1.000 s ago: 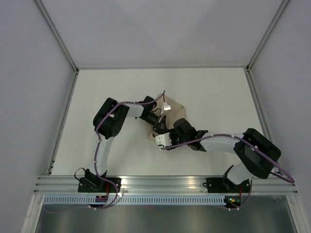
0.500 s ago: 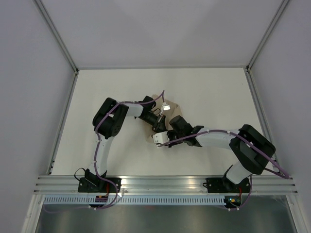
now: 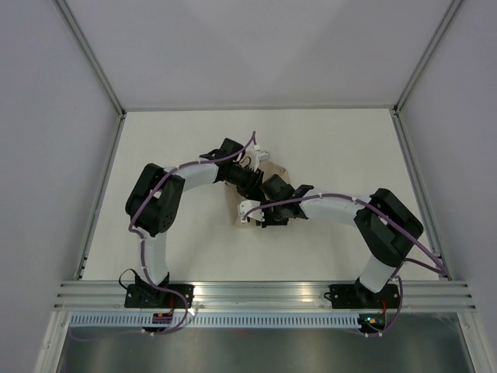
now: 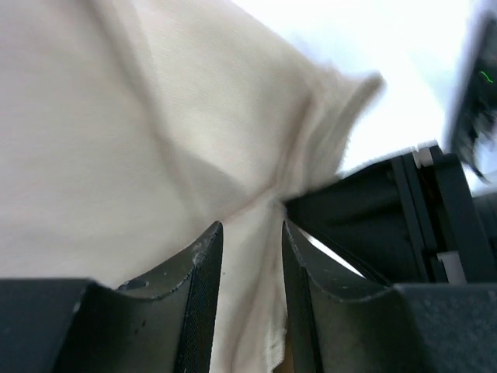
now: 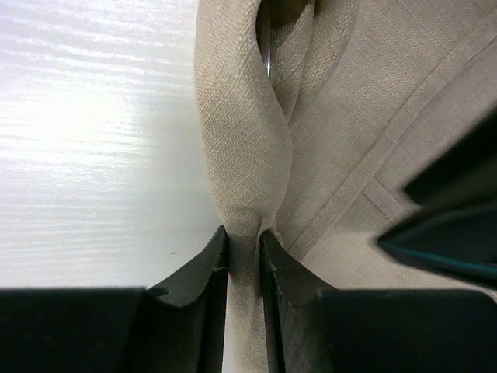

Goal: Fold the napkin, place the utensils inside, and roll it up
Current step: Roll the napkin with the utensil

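The beige napkin [image 3: 273,172] lies bunched at the table's middle, mostly covered by both arms. In the right wrist view a rolled fold of the napkin [image 5: 242,148] runs down between the fingers of my right gripper [image 5: 244,237], which is shut on it. My left gripper [image 4: 248,241] stands over flat napkin cloth [image 4: 147,116], jaws apart, a loose fold lying in the gap without being squeezed. From above, the left gripper [image 3: 255,184] and the right gripper [image 3: 264,212] sit close together on the cloth. The utensils are hidden.
The white table [image 3: 349,148] is bordered by metal rails at left and right and by a ribbed aluminium rail [image 3: 264,291] at the near edge. Black parts of the right arm [image 4: 388,210] crowd the left gripper's right side.
The right gripper closed on the napkin's rolled fold. The left gripper's jaws came apart and the arm swung up and back. The visible cloth has shrunk.
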`<state>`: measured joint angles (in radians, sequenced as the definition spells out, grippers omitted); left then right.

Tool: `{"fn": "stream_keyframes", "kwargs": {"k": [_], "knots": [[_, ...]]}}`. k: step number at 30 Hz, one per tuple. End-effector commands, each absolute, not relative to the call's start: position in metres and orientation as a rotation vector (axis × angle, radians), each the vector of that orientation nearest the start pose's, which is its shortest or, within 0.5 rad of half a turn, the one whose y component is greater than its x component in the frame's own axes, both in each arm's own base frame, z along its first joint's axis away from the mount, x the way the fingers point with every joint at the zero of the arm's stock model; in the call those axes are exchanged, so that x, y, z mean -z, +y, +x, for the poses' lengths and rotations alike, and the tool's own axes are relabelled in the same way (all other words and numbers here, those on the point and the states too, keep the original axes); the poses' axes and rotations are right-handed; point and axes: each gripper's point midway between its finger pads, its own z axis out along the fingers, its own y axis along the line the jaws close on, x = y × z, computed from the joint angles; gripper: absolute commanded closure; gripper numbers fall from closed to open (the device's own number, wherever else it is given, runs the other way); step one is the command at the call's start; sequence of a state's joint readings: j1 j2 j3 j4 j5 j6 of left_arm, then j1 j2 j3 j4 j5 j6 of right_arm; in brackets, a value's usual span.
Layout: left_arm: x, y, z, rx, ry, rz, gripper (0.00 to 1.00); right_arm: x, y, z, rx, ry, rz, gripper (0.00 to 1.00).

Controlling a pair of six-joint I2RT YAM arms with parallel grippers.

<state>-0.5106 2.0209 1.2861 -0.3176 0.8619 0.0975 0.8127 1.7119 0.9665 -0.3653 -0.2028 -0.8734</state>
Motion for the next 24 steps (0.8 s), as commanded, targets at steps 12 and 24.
{"fn": "stream_keyframes", "kwargs": {"k": [12,24], "knots": [[-0.217,-0.221,0.405,0.493,1.943,0.389,0.55,0.012,0.263,0.2,-0.786,2.342,-1.974,0.79],[-0.254,-0.22,0.319,0.26,1.586,0.531,0.53,0.018,0.262,0.225,-1.208,2.403,-2.03,0.78]]}}
